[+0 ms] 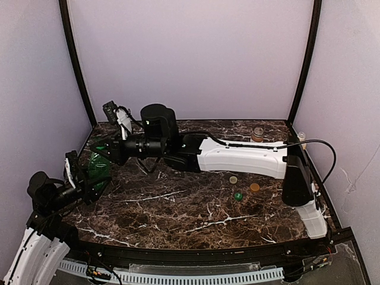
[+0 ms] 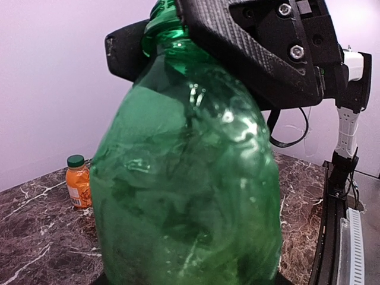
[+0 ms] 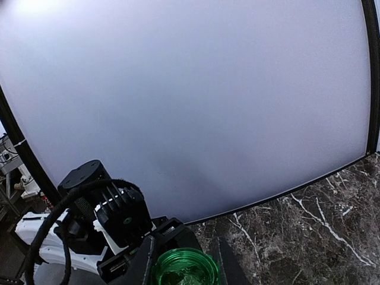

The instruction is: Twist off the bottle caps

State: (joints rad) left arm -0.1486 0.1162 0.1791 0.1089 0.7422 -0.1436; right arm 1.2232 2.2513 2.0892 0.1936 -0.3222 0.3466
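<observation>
Here: two-arm hold for a handover from L to R gripper, shown in overhead + both wrist views. The green bottle (image 1: 98, 166) is at centre-left of the overhead frame, near the left edge of the table (image 1: 178, 219); it fills the L wrist frame. L gripper (image 1: 92, 176) is closed round the bottle's body. Its pads don't show in its own view, so the grip is read from overhead. It is prob. about to let go, passing the bottle to the R gripper. R gripper (image 3: 184, 267) reaches across from the right side of the overhead frame. Its fingers (image 3: 230, 264) are clamped on the bottle's top, one each side of the green rim at bottom centre of the R wrist frame. Cannot tell whether that rim is a cap or a bare mouth. Opposed holds suit a pass from one gripper to the other. Long axis is approx. upright, with the neck toward the top of the L wrist frame, leaning slightly left. The base is hidden, so resting vs lifted is unclear. The orange bottle (image 2: 78, 183), lower left of the L wrist frame, stands w/ a green cap on. A loose green cap (image 1: 237, 195) lies right of centre in the overhead frame, two other caps beside it.
</observation>
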